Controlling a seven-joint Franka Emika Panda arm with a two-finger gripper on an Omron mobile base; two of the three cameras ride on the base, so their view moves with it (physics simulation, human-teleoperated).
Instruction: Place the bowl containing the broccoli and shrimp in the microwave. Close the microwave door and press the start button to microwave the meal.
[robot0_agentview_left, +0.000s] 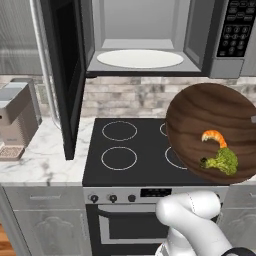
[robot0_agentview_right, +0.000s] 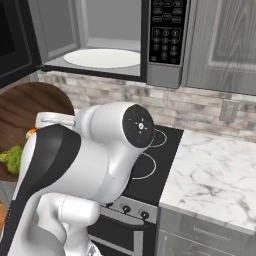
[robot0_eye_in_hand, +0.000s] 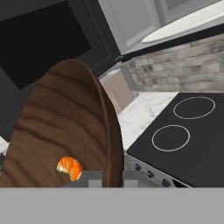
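The dark brown wood-grain bowl (robot0_agentview_left: 207, 117) hangs tilted above the right side of the stove, below the microwave (robot0_agentview_left: 150, 35). The orange shrimp (robot0_agentview_left: 214, 136) and the green broccoli (robot0_agentview_left: 222, 161) lie low in the bowl (robot0_eye_in_hand: 57, 131). In the hand view my gripper (robot0_eye_in_hand: 109, 177) is shut on the bowl's rim, one fingertip on each side of it, with the shrimp (robot0_eye_in_hand: 70, 167) just left. The microwave door (robot0_agentview_left: 65, 75) stands swung open to the left, and the white turntable plate (robot0_agentview_left: 140, 58) is bare. The black keypad (robot0_agentview_left: 235, 30) is at the right. The bowl (robot0_agentview_right: 25, 107) also shows behind my arm.
A black cooktop (robot0_agentview_left: 125, 150) with ring burners lies under the bowl, with oven knobs (robot0_agentview_left: 112, 198) along its front. A grey appliance (robot0_agentview_left: 17, 117) stands on the marble counter at the left. More marble counter (robot0_agentview_right: 215, 170) lies right of the stove, below a wall outlet (robot0_agentview_right: 229, 111).
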